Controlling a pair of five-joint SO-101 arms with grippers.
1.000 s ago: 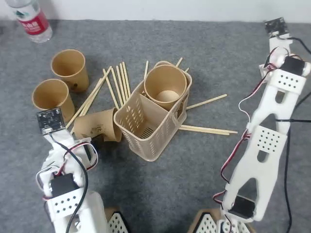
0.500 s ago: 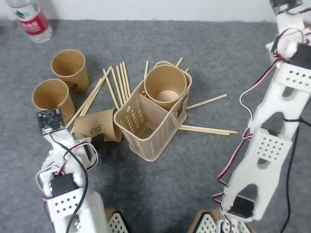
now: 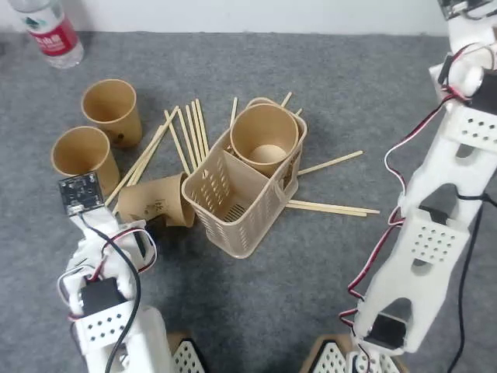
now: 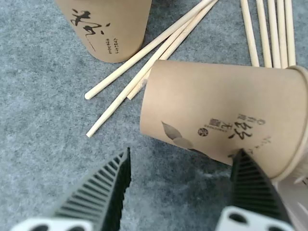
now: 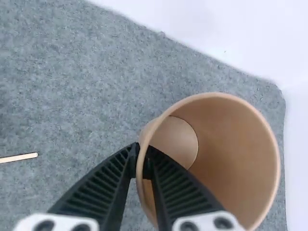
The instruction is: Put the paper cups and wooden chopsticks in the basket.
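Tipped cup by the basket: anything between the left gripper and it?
Nothing visible. The left gripper is open, the tipped cup lying just ahead of its jaws with bare carpet between. The chopsticks lie beside the cup, outside that gap.

A tipped paper cup (image 4: 216,115) lies just ahead of the left gripper (image 4: 182,156) and its parted fingers. Beyond it lie loose chopsticks (image 4: 144,67), then an upright cup (image 4: 108,26). The basket (image 3: 237,198) stands to that gripper's right, a nested cup (image 3: 264,138) in its far compartment. The right gripper (image 5: 143,151) has the wall of a held cup (image 5: 226,159) between its fingers, one inside, one outside
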